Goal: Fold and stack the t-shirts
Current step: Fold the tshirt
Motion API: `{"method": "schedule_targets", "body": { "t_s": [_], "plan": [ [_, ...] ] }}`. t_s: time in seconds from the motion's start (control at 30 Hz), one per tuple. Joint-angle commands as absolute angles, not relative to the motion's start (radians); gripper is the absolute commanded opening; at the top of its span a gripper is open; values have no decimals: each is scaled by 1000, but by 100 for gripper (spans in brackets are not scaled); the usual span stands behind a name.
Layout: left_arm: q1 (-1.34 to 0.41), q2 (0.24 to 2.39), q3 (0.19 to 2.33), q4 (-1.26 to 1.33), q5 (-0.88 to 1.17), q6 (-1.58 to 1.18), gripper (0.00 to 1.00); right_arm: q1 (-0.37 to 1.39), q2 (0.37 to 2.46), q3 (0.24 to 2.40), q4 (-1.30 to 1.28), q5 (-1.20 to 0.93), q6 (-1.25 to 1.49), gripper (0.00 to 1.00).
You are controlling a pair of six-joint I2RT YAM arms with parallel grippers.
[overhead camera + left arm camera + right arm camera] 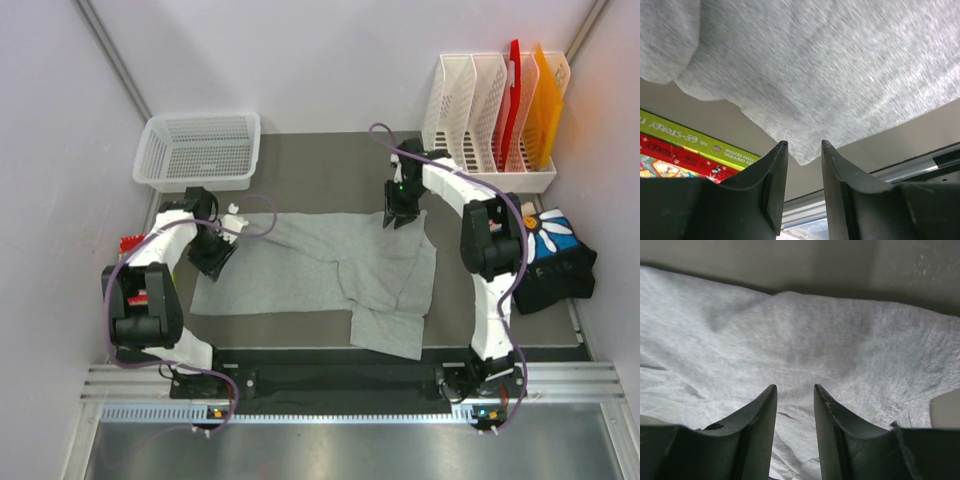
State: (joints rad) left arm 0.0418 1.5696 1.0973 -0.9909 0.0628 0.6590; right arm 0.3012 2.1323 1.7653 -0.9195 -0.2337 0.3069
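**Grey shirt spread out, both pincers narrow at its edges**

White walls close in a grey-brown tabletop (320, 160). At its middle lies the light grey t-shirt (320, 265), opened out and rumpled, with one flap reaching toward the near edge right of centre.

The left gripper (211, 266) is at the shirt's left edge. In its wrist view the fingers (775, 180) stand a narrow gap apart, and a corner of the grey cloth comes down just to their tips; bare table shows through the gap, so nothing is pinched.

The right gripper (401, 218) is at the shirt's far right corner. Its fingers (760, 425) are also narrowly parted, directly over the cloth, which shows between them; whether the tips touch it I cannot tell.

A white mesh basket (150, 150) sits at the far left corner. A white file rack (455, 90) with red and orange dividers stands at the far right corner. By the right edge lies a black cloth thing with a white flower on a blue panel, well apart from the grey one. Along the left edge, just beside the left gripper, lies a red and green picture book (690, 150).
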Motion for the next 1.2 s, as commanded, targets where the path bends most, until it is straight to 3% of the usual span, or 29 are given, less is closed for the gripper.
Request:
{"method": "schedule_targets", "body": {
  "t_s": [0.0,0.23,0.43,0.67,1.0,1.17],
  "plan": [
    [46,1476,1025,-1055,98,704,38,290,2148,1737,-910,-206,287,36],
    [48,1374,853,-1023,89,700,38,272,2223,1785,-910,-176,281,36],
    [48,1404,884,-1014,110,652,38,249,2341,1919,-931,-163,287,35],
    [48,1361,850,-988,94,640,38,175,2332,1918,-928,-150,281,34],
    [48,1269,802,-979,91,574,43,216,2122,1910,-933,-222,284,40],
    [48,1229,755,-996,86,555,45,242,1892,1662,-930,-199,272,42]
  ]
}}
